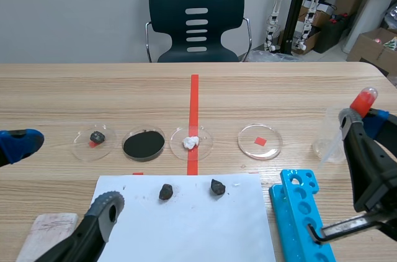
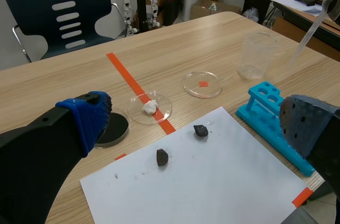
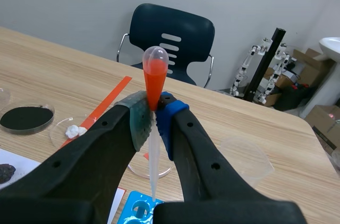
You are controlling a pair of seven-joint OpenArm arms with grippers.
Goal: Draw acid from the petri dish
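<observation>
At the table's left edge, the left gripper [image 1: 62,175] is held well above the table with its fingers spread wide and nothing between them; it has no part in the work at this stage. Ahead of it runs a row of four petri dishes: a dark-lump dish [image 1: 105,151], a black-powder dish [image 1: 164,141], a white-lump dish [image 1: 203,145] sitting on the red tape line [image 1: 194,100], and a clear dish [image 1: 271,148] with a small red square in it. Judgement: the clear dish is the likeliest acid source, though no liquid can be made out in it. Nearer the robot, a white sheet [image 1: 186,231] carries two dark stones [image 1: 165,192], untouched. Right of the sheet lies a blue tube rack [image 1: 294,212], and beyond it stands a beaker [image 1: 327,141]. At the far right, the right gripper [image 3: 154,120] is clenched on a pipette [image 3: 155,75], its pads pressing just below the orange-red bulb, with the stem hanging down. The tip sits just beside the beaker, apart from the clear dish. Status: tool secured, first step complete. Outstanding: carry the tip to the dish, lower it in, then squeeze and release the bulb. Whether the stem holds any liquid cannot be told
</observation>
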